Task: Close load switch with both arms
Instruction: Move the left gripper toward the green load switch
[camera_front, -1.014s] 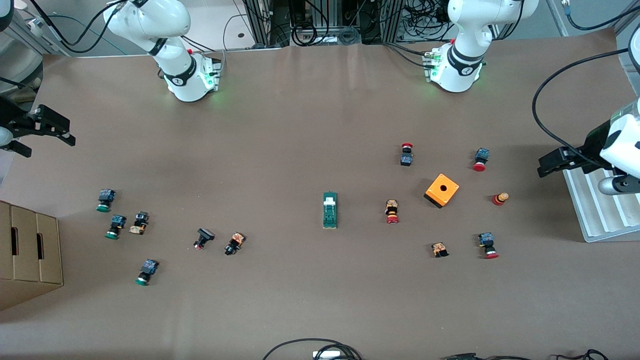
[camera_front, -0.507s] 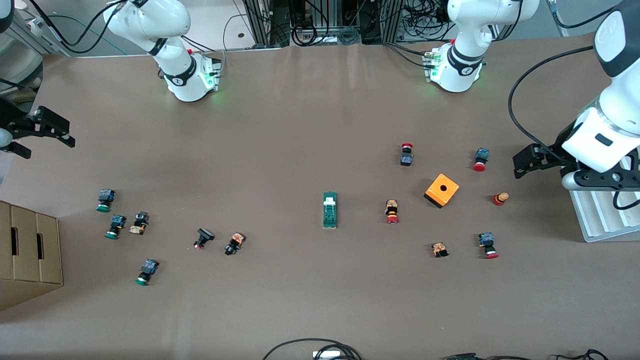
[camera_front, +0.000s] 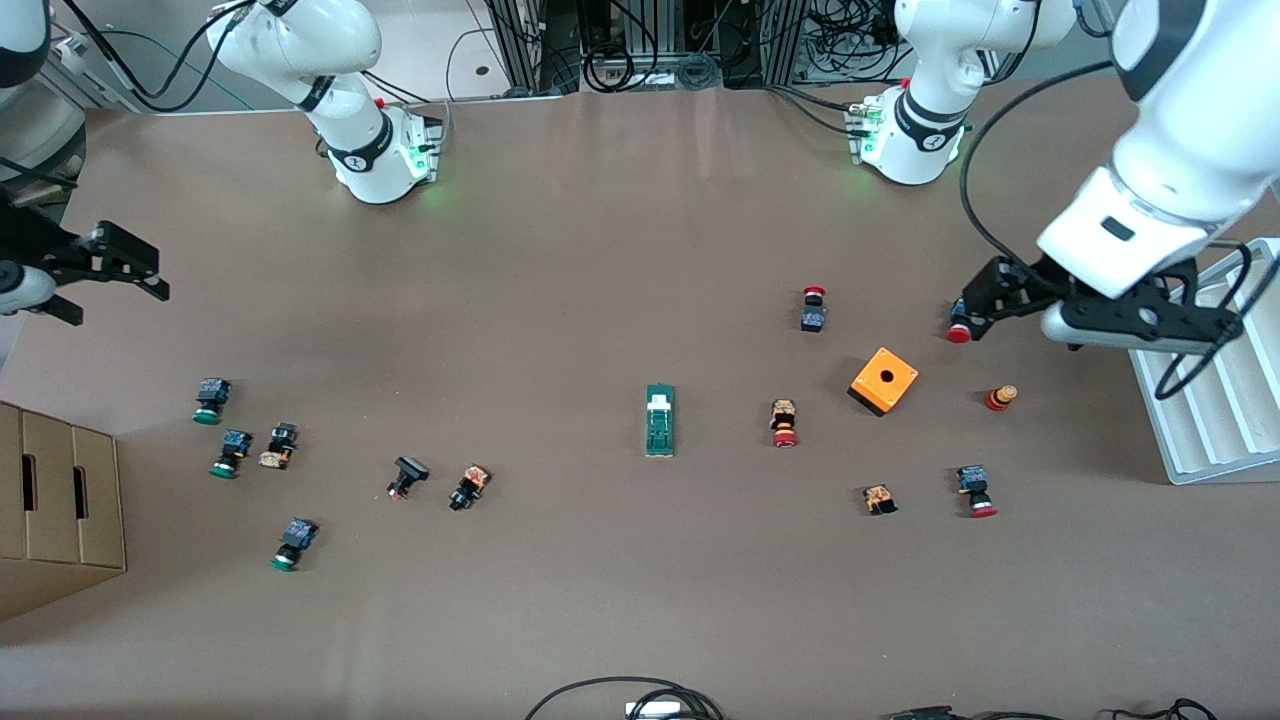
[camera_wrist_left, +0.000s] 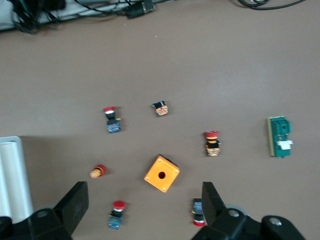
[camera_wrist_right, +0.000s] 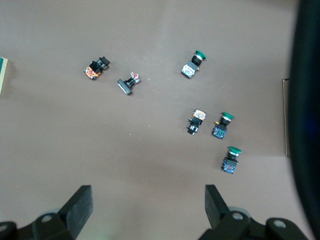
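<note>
Switch (camera_front: 659, 420) lies mid-tabletop, untouched (its white slider toward the bases). Left end effector (camera_front: 985, 300), fingers spread, partly hides a red button; right end effector (camera_front: 115, 268), spread, hangs at the tabletop's edge.

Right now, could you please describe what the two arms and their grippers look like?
Both arms are glossy white with dark-grey joint bands and green lights glowing at their bases. The left arm has a black cable looping beside it. The left gripper and right gripper are black, each with two flat, blocky fingers.
</note>
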